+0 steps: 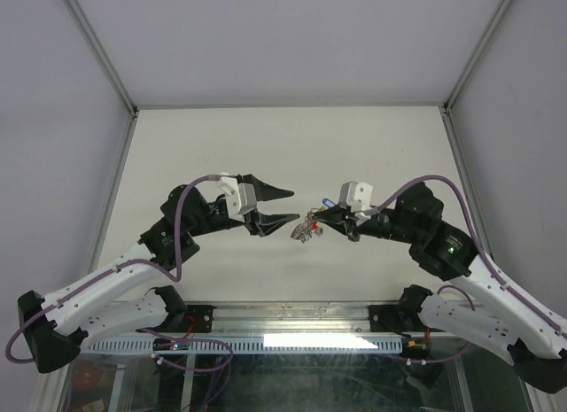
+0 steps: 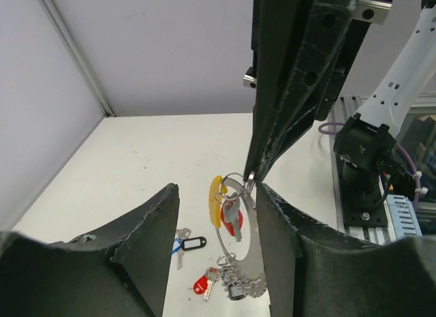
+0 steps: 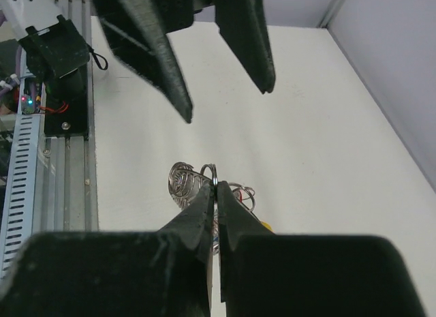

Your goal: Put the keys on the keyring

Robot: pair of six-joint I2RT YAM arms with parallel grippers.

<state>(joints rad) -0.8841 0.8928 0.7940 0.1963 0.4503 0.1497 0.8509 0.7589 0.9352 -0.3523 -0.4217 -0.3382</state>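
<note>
Keyring at pinched tips of right gripper, just beyond left gripper

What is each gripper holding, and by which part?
The right gripper pinches the keyring by the thin wire at its top. The left gripper stands open just short of it, holding nothing.

I can read no text, brand, number or sign in any of my views. The small silver metal keys with oblong plastic tags, lying low in the middle of my left wrist view, are too small for me to tell whether the tag faces carry any writing. The little circuit board with glowing lights, at the upper left of my right wrist view, shows no marking I can make out.
</note>
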